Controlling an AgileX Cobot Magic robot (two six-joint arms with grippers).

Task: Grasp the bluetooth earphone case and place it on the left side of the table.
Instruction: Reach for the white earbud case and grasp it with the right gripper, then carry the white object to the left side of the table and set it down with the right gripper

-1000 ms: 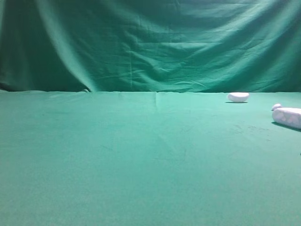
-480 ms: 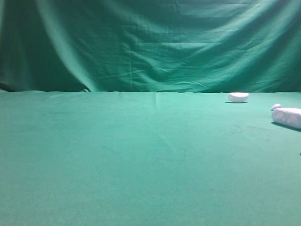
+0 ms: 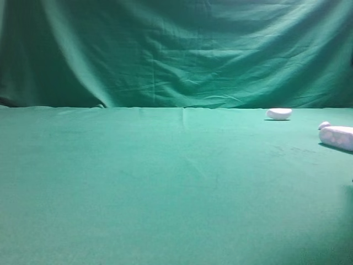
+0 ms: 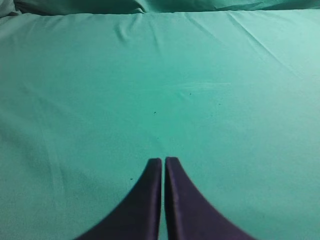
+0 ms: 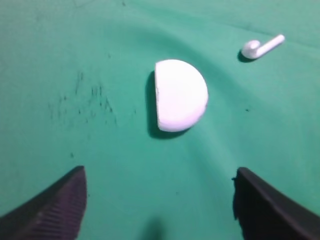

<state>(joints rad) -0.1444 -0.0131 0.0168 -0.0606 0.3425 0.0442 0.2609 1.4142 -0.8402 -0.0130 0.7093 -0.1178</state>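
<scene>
**A:** What fills most of the high view?

**B:** A green draped backdrop, and below it the surface, covered in the same green cloth, with a crease running from its far edge toward the middle.

**A:** And the arms?

**B:** Neither shows in the high view. The wrist cameras do show the fingers. The left pincer is clenched: its two dark fingers lie together with only a hairline slit between them, nothing in it, above bare cloth. The right pincer is released, its fingers standing wide apart at the lower corners of its view and gripping nothing.

**A:** Where is the bluetooth earphone case?

**B:** The bluetooth earphone case lies at the right edge of the surface, partly cut off by the picture's border. In the right wrist view it rests on the cloth ahead of the open gap, clear of both fingers, one side flat and the other rounded.

**A:** Anything smaller?

**B:** A white bean-shaped piece sits by the far edge, toward the right. A white earbud with a short stem lies just beside the case, apart from it.
</scene>
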